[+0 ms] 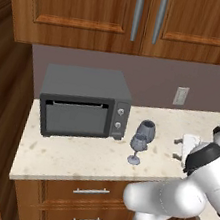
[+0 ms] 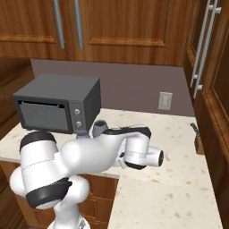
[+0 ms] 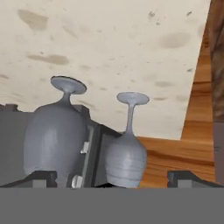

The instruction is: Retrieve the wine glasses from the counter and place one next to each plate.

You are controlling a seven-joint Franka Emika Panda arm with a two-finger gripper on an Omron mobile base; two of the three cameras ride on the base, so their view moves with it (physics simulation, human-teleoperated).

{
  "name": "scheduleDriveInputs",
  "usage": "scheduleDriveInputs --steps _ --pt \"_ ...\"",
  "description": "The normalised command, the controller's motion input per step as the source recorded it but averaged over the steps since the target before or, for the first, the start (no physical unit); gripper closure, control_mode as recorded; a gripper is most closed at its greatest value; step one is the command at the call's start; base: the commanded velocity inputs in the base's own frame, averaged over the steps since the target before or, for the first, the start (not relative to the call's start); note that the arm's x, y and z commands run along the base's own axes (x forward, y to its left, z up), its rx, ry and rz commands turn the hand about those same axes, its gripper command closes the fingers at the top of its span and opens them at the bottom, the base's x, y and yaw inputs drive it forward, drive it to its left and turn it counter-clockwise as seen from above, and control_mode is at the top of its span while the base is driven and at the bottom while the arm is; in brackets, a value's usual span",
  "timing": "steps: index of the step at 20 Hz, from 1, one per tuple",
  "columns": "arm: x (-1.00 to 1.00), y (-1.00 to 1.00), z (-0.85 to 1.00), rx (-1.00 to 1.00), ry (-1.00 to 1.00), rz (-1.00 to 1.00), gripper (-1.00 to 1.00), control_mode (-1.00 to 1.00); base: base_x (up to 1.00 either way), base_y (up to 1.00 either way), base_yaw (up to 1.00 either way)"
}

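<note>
Two wine glasses stand side by side on the counter (image 1: 74, 156), just right of the microwave. The dark wide-bowled wine glass (image 1: 147, 130) is behind, and the slimmer bluish wine glass (image 1: 137, 146) is nearer the front edge. My gripper (image 1: 177, 149) is open and level with them, a short way to their right, pointing at them and holding nothing. The hand view is rolled upside down: the wide glass (image 3: 54, 140) is on the left, and the slim glass (image 3: 126, 159) is near the middle between the fingertips (image 3: 41, 177). The plates are out of view.
A dark grey microwave (image 1: 82, 107) fills the left of the counter against the wall. Wooden cupboards (image 1: 98, 9) hang above, and a wall socket (image 1: 181, 95) is behind. A knife block (image 2: 197, 139) stands at the far right, and drawers (image 1: 90, 192) lie below the worktop.
</note>
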Motion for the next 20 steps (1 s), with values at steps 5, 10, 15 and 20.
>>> scheduleDriveInputs --steps 5,10,15,20 --pt "0.59 0.00 -0.23 0.00 0.06 0.00 -1.00 -1.00 0.00 0.00 0.00" --pt "0.47 0.01 -0.34 0.06 0.01 0.04 -1.00 -1.00 0.00 0.00 0.00" --pt "0.32 0.00 -0.26 0.00 0.01 0.00 -1.00 -1.00 0.00 0.00 0.00" --pt "0.42 0.00 -0.14 0.00 0.09 0.00 -1.00 -1.00 0.00 0.00 0.00"
